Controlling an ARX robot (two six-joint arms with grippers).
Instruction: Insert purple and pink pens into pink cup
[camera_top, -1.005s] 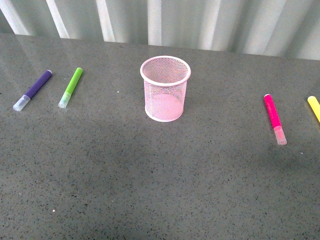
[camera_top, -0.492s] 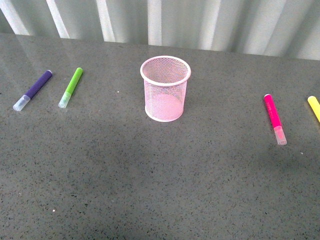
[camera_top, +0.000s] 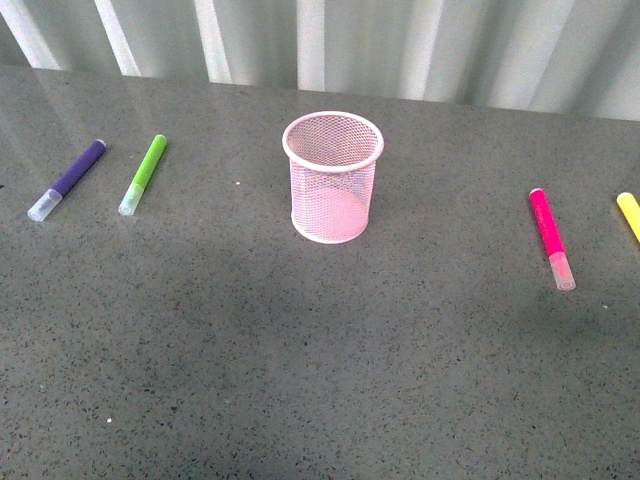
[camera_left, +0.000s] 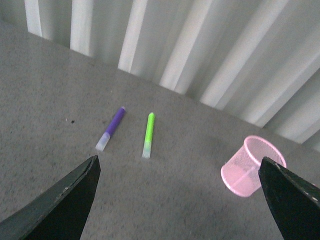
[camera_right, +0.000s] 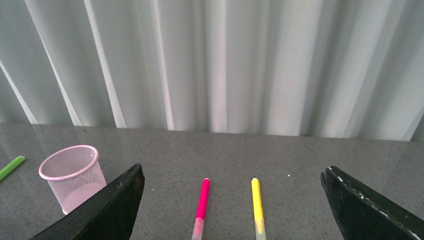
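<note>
- Nearest me, the left gripper (camera_left: 178, 161) and the right gripper (camera_right: 232, 170) each have their fingers spread wide with nothing between them. Neither shows in the front view.
- The near part of the table (camera_top: 300, 380) is bare grey stone. Over the last second nothing on it has moved; the front view itself drifts by a hair.
- The pink pen (camera_top: 551, 238) lies flat at about 4 o'clock from the pink cup (camera_top: 333, 195), well apart, clear cap toward me. The yellow marker (camera_top: 630, 215) is at its 3 o'clock.
- The cup stands upright and looks empty through the mesh.
- The purple pen (camera_top: 67, 180) lies flat at 9 o'clock from the cup, with the lime-green marker (camera_top: 142, 175) between them.
- My read: no pick has begun and both pens are still to do.
</note>
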